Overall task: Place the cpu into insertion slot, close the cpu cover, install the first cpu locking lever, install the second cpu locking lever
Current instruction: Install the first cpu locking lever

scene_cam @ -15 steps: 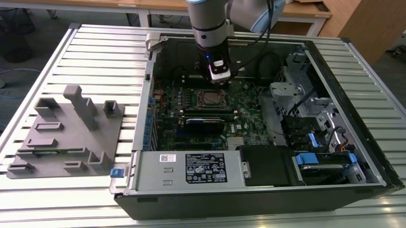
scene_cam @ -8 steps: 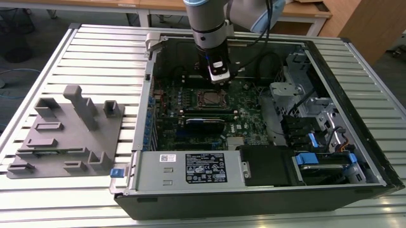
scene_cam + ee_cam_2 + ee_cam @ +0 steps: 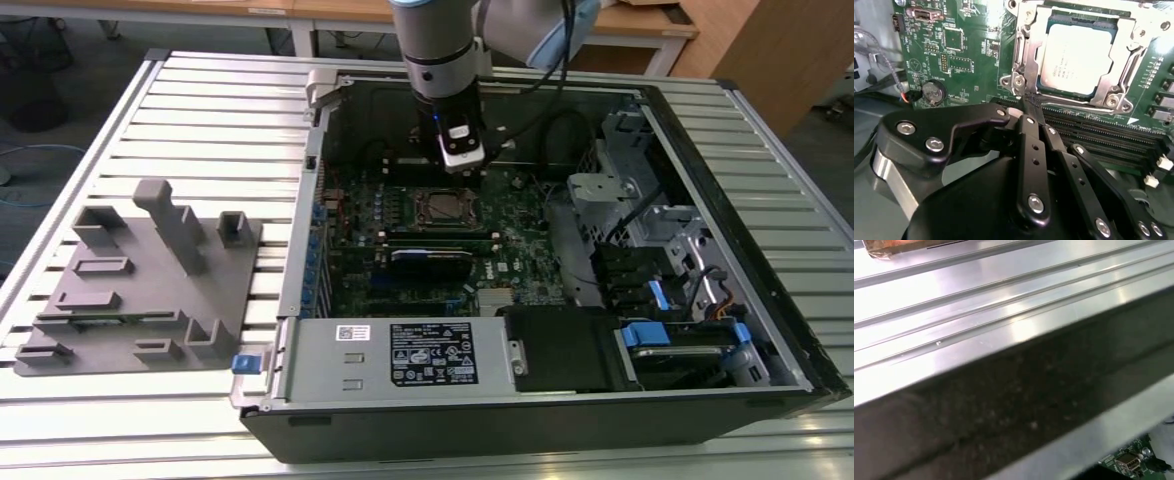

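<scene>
Hovering inside the open computer case [image 3: 747,330], the gripper [image 3: 1030,102] held its fingers drawn together to a narrow tip with nothing between them, poised just beside a corner of the insertion slot [image 3: 1026,60]. The cpu [image 3: 1076,60] already lay seated in that socket on the green circuit board [image 3: 969,50], its silvery top showing through the window of the cpu cover [image 3: 1134,40], which appeared lowered flat around it. By that evidence, placement and cover closing looked done; whether either locking lever was latched could not be told from these views.
</scene>
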You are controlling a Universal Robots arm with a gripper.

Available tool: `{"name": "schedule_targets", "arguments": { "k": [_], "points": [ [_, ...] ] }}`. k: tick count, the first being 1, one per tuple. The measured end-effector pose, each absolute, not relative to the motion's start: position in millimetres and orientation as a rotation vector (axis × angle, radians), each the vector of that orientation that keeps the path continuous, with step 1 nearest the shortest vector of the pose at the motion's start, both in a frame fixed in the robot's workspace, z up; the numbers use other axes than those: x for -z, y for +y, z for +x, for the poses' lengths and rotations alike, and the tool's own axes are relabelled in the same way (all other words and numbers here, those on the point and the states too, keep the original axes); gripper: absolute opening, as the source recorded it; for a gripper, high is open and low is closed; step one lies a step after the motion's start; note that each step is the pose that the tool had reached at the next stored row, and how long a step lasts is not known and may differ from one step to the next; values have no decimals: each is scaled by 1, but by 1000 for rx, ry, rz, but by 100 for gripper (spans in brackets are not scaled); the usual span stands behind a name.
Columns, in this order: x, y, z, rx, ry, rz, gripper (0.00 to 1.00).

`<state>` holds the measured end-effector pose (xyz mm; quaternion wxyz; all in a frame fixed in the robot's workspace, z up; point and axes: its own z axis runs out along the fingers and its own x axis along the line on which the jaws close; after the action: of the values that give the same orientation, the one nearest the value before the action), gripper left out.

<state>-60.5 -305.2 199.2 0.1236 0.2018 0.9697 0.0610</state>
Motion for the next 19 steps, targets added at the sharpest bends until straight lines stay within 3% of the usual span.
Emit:
{"name": "schedule_targets", "arguments": {
  "k": [11, 19],
  "points": [
    [-208, -305, -60, -169, 2830, 588, 11],
    [-208, -305, -52, -53, 2863, 582, 11]
  ]
}}
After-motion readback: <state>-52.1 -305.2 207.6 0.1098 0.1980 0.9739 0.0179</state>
